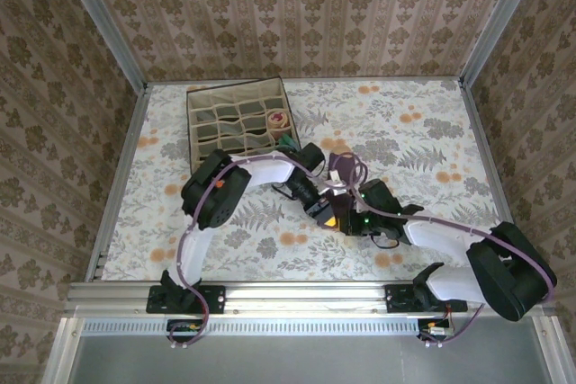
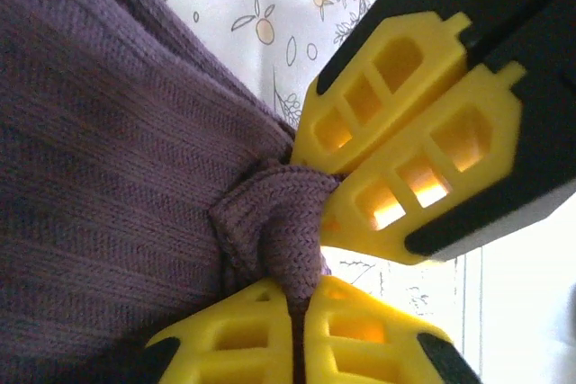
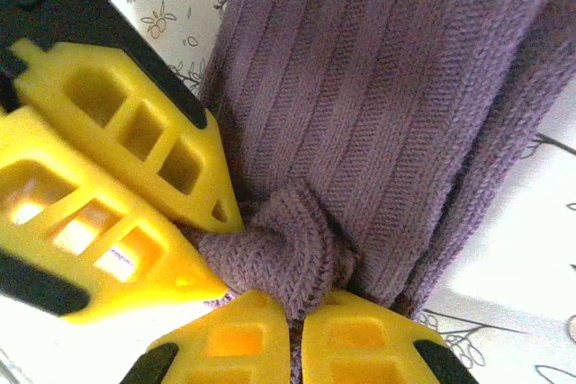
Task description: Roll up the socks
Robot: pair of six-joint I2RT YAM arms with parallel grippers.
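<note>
Status of the left pincer (image 2: 297, 301)?

Closed. In its own wrist view its two yellow fingers meet at the bottom edge, clamped on a bunched fold of the purple sock (image 2: 117, 177).

And the right pincer (image 3: 295, 312)?

Closed as well, on the same fold. In its wrist view its fingers sit at the bottom centre with the knit pinched between them. The left pincer stands at the left of that frame, its tips touching the fold.

So where does the purple sock lie relative to them?

In the left wrist view its body fills the left half, running up from the fold, and the right pincer stands at the upper right. In the right wrist view the ribbed length spreads over the upper right. From above, both pincers meet just below the middle of the frame. The purple sock lies on the table (image 1: 432, 132) directly above that meeting point, touching both.

Anything else nearby?

A box (image 1: 236, 114) of compartments sits at the upper left of the table. A rolled peach sock (image 1: 281, 119) is in a compartment at its right edge, apart from the pincers.
</note>
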